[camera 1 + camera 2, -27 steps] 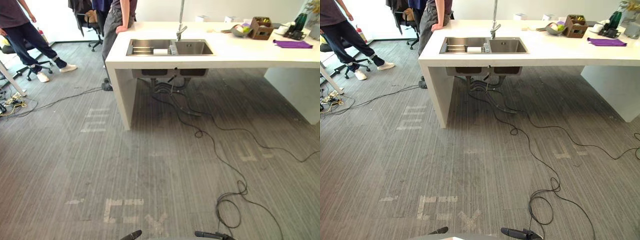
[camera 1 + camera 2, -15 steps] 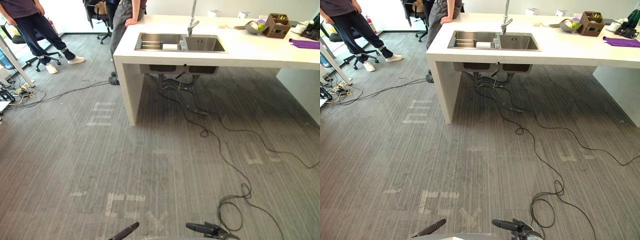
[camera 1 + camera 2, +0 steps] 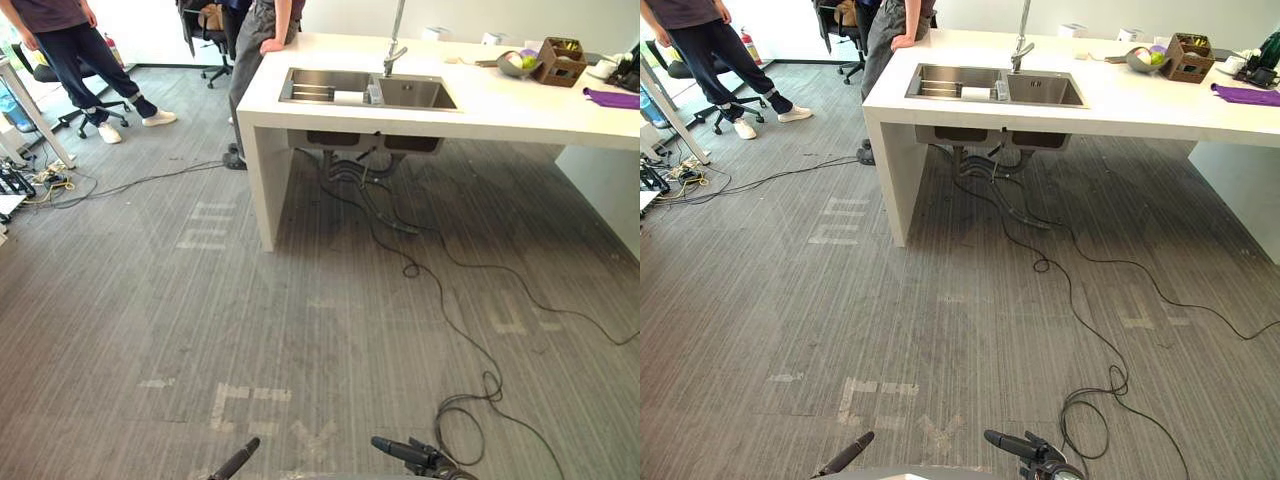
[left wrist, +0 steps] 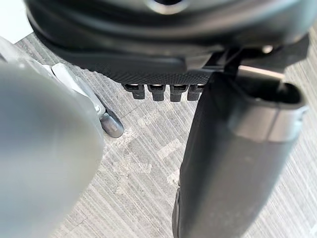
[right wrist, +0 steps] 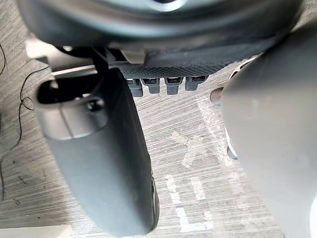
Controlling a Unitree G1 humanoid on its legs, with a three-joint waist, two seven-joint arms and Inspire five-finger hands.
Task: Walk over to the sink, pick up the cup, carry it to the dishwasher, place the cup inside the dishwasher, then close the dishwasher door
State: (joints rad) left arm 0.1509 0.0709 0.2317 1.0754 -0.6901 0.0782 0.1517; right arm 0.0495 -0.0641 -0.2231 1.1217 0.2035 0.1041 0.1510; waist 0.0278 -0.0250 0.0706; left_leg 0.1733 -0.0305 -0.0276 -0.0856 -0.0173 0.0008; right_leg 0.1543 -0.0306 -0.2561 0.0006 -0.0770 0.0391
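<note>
Sink [image 3: 415, 95] set in a white counter [image 3: 500, 105], well ahead across grey carpet. Cup [image 3: 348, 97], if that small white thing is it, sits in the sink's left basin by the divider; too small to be sure. Faucet [image 3: 395, 45] behind the sink. Right of the sink: bowl [image 3: 520, 63], brown box [image 3: 560, 60], purple cloth [image 3: 612, 98]. Left of the sink: person [image 3: 250, 50] leaning on the counter end, second person [image 3: 60, 45] farther left. Left hand [image 4: 233, 163] and right hand [image 5: 104, 163] low, well short of the sink, fingers relaxed, both empty.
</note>
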